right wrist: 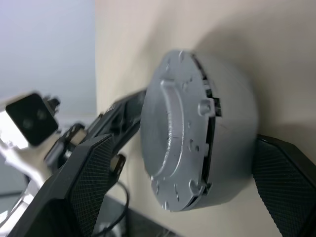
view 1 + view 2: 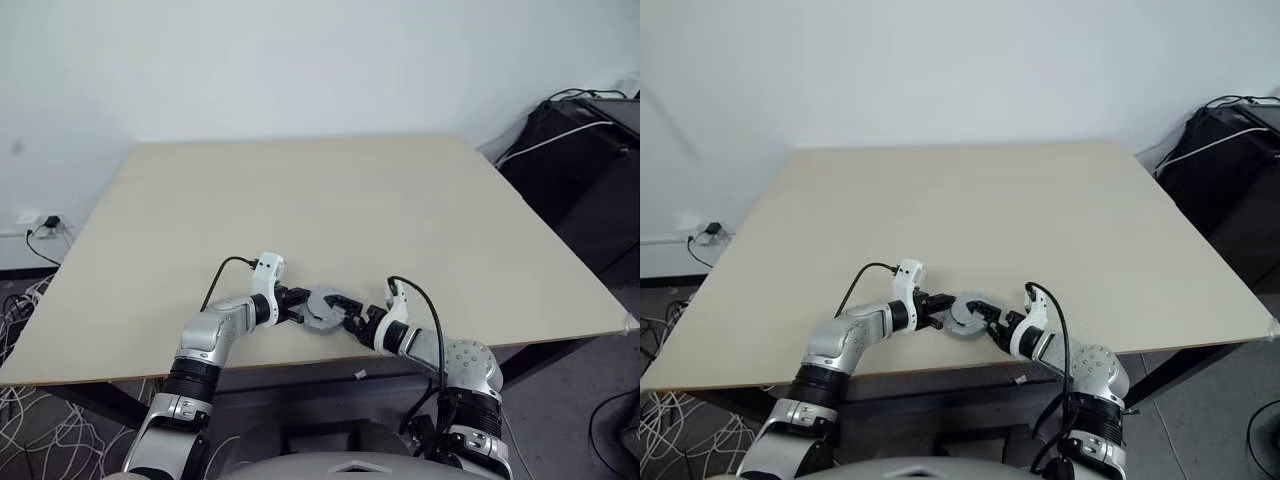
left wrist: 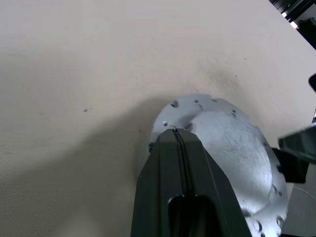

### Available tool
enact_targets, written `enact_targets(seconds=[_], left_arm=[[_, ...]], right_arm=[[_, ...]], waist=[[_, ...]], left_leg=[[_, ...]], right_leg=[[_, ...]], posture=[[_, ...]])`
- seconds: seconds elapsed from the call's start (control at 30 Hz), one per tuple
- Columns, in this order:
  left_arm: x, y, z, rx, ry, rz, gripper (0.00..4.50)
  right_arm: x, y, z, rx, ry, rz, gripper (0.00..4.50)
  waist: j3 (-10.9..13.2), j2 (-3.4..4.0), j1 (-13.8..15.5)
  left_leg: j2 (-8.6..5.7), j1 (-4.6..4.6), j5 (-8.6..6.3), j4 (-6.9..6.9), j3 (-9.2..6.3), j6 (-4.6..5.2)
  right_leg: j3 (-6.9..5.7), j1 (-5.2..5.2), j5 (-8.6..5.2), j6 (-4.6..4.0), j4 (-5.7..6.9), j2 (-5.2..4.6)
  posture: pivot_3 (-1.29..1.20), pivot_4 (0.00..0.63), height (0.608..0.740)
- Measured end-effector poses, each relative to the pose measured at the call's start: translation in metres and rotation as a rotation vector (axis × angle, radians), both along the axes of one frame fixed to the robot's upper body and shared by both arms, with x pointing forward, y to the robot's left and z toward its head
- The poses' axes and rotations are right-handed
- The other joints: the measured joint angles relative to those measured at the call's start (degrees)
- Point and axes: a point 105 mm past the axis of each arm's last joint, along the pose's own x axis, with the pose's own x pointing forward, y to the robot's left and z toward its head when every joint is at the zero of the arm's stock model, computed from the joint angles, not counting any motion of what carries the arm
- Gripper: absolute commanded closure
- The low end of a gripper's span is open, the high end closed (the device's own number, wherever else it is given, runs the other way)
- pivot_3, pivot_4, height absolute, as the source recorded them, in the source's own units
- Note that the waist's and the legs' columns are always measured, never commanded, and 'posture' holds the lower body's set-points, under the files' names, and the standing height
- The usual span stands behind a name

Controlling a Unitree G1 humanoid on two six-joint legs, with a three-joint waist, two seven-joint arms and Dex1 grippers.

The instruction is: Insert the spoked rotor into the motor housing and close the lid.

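Note:
The motor housing (image 1: 227,123), a squat grey metal cup, stands near the table's front edge. Its lid (image 1: 170,128) lies on top, with a narrow gap showing along the rim. The spoked rotor is hidden. My left gripper (image 2: 298,305) is shut, and its fingertips (image 3: 174,140) press against the lid's rim (image 3: 197,106) from the left. My right gripper (image 2: 347,313) is open wide and straddles the housing from the right. One finger (image 1: 284,182) lies by the cup's base and the other finger (image 1: 91,182) stands off the lid side.
The beige table (image 2: 330,190) stretches far behind the housing, and its front edge (image 2: 300,362) lies just below the grippers. Black equipment with a white cable (image 2: 585,150) sits beyond the right edge. Cables and a wall socket (image 2: 40,225) are at the left.

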Motion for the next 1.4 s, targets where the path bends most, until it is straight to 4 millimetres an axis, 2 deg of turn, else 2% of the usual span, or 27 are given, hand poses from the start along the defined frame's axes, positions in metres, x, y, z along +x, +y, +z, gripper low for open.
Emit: enact_targets(seconds=[0.2,0.3,0.47,0.53,1.23,1.4], left_arm=[[0.001,0.001,0.000,0.001,-0.001,0.003,4.50],[0.001,0.001,0.000,0.002,-0.002,0.004,4.50],[0.002,0.004,0.001,0.006,-0.006,0.015,4.50],[0.003,0.006,0.000,0.011,-0.007,0.025,4.50],[-0.002,0.009,0.003,-0.023,-0.015,0.066,4.50],[-0.006,0.000,0.015,-0.113,-0.031,0.075,4.50]], right_arm=[[-0.002,0.006,0.001,-0.001,0.003,0.036,0.05],[-0.001,0.006,-0.001,-0.009,0.007,0.033,0.64],[-0.001,0.005,-0.004,-0.014,0.013,0.024,2.11],[0.000,0.005,-0.002,-0.004,0.003,0.023,2.31],[-0.005,0.005,0.006,-0.011,-0.015,0.055,2.38],[-0.003,0.005,0.007,-0.011,-0.027,0.045,2.39]], waist=[[0.0,-0.01,0.0],[0.0,-0.01,0.0],[0.0,0.02,-0.1],[0.0,0.02,-0.2],[0.2,0.12,0.0],[0.2,0.10,-0.1]], left_leg=[[0.02,-0.01,-0.10,-0.07,-0.01,-0.08],[0.04,-0.01,-0.10,-0.07,-0.02,-0.09],[0.03,0.01,-0.11,-0.07,-0.02,-0.09],[0.04,0.03,-0.10,-0.07,-0.02,-0.09],[0.03,-0.07,-0.11,-0.09,-0.02,-0.09],[0.02,-0.26,-0.11,-0.09,0.00,-0.09]], right_leg=[[0.11,-0.04,-0.09,-0.13,-0.01,0.02],[0.10,-0.05,-0.10,-0.13,-0.01,0.03],[0.10,-0.05,-0.10,-0.13,-0.01,0.05],[0.10,-0.02,-0.10,-0.12,0.00,0.06],[0.13,-0.12,-0.13,-0.14,-0.01,0.05],[0.19,-0.29,-0.12,-0.14,0.00,0.05]], posture=[[0.00,0.000,0.740],[0.00,0.000,0.740],[0.00,0.000,0.740],[0.00,0.000,0.740],[0.00,0.000,0.740],[0.00,0.000,0.740]])
